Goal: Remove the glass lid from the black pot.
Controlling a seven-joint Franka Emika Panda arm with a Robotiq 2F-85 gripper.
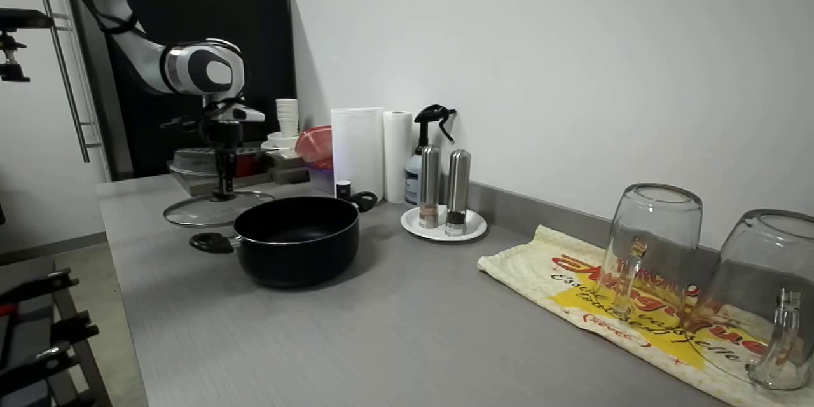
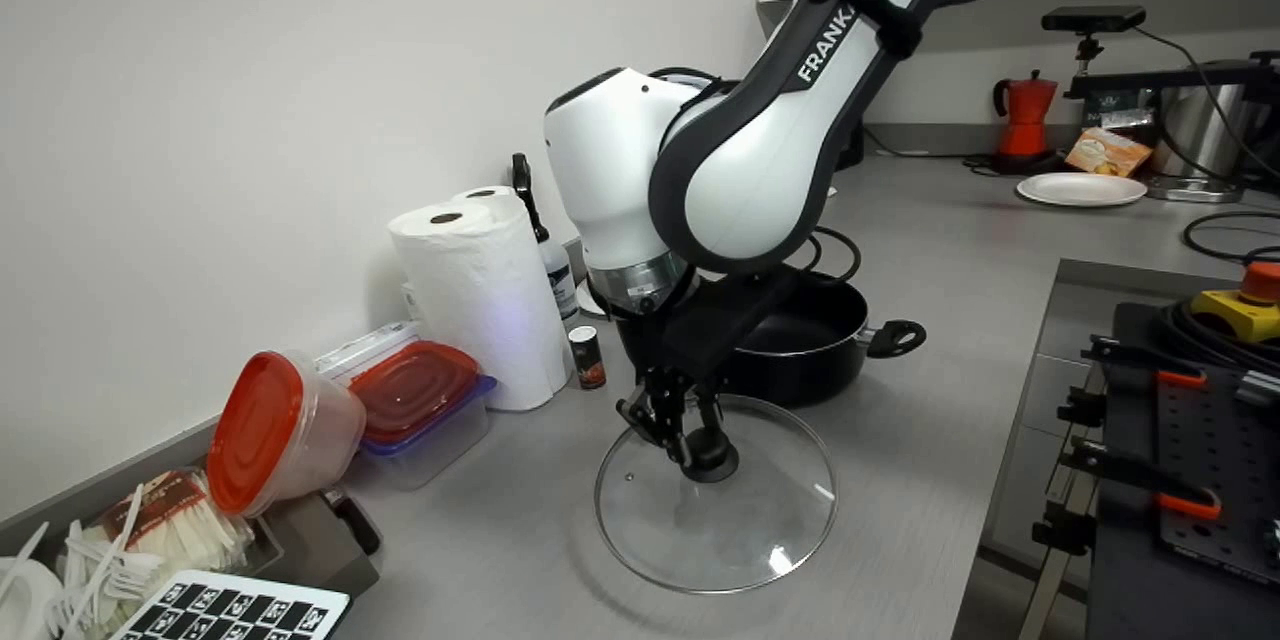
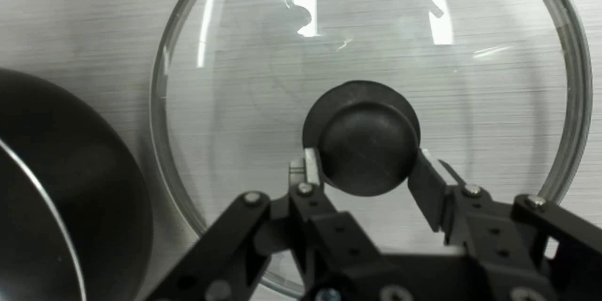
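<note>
The glass lid (image 2: pixel 745 530) is directly under the hand (image 3: pixel 369 167), which grips its black knob (image 3: pixel 369 143) from both sides. It is off the black pot (image 1: pixel 299 261) and just beside it, over the grey bench (image 1: pixel 381 343); whether it touches the bench, I cannot tell. Farther back, two paper towel rolls (image 2: pixel 475 310) stand near the white wall (image 1: pixel 540 76). In an exterior view, a red coffee pot (image 2: pixel 1027 115) stands well beyond.

glass lid (image 2: pixel 765 535): clear, silver-grey rim, black knob (image 3: pixel 369 150) | black pot (image 1: pixel 296 261): pale line along the rim | pincer (image 3: pixel 371 164): black | arm (image 2: pixel 760 190): white and black, white lettering | worktop (image 1: pixel 356 343): streaked grey | cloth (image 1: pixel 531 261): cream, yellow patch, red and black lettering | paper rolls (image 1: pixel 357 152): white | coffee maker (image 2: pixel 1028 110): red, black handle | board (image 2: pixel 240 610): black-and-white squares
</note>
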